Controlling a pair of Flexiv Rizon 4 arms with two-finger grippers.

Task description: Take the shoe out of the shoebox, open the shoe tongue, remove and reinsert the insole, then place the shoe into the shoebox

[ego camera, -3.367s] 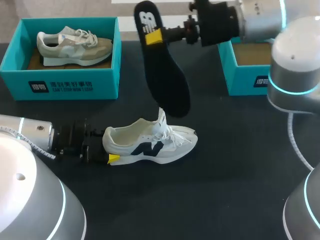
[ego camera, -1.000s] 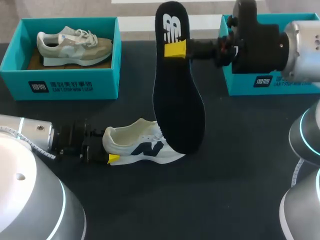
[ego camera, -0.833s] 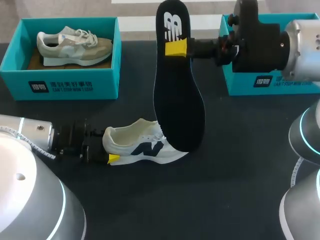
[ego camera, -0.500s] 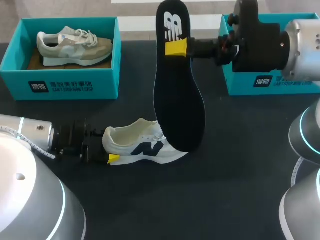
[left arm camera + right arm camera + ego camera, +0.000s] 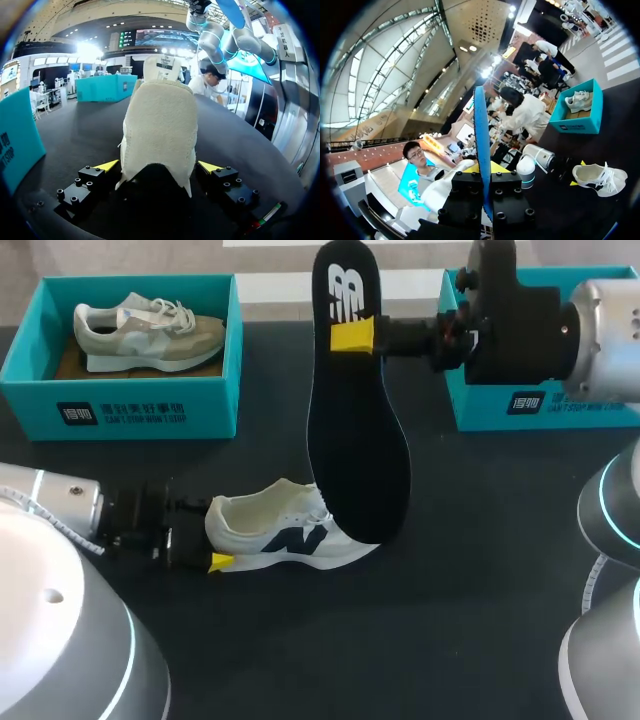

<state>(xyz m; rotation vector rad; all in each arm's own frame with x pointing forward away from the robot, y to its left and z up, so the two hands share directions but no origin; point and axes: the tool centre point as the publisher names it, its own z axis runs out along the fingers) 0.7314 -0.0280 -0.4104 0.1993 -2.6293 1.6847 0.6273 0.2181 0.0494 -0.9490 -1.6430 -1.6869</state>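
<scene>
Bracing the white shoe (image 5: 290,535) by its heel on the tabletop (image 5: 480,590), lower centre, the left pincer (image 5: 159,166) clamps it, likely so the right pincer (image 5: 352,335), gripping the black insole (image 5: 355,450) above, can reinsert it.

**Free room and obstructions.** The table (image 5: 430,640) lies open in front of the white shoe (image 5: 290,535) and to its right. The black insole (image 5: 355,440) hangs upright, clamped in the right gripper (image 5: 352,335), and blocks the shoe's forepart from above. Whether its lower end touches the shoe is unclear. The left gripper (image 5: 212,537) bars the heel. A bare strip separates the shoe from the left shoebox (image 5: 120,415), which is occupied by a grey shoe (image 5: 150,328).
</scene>
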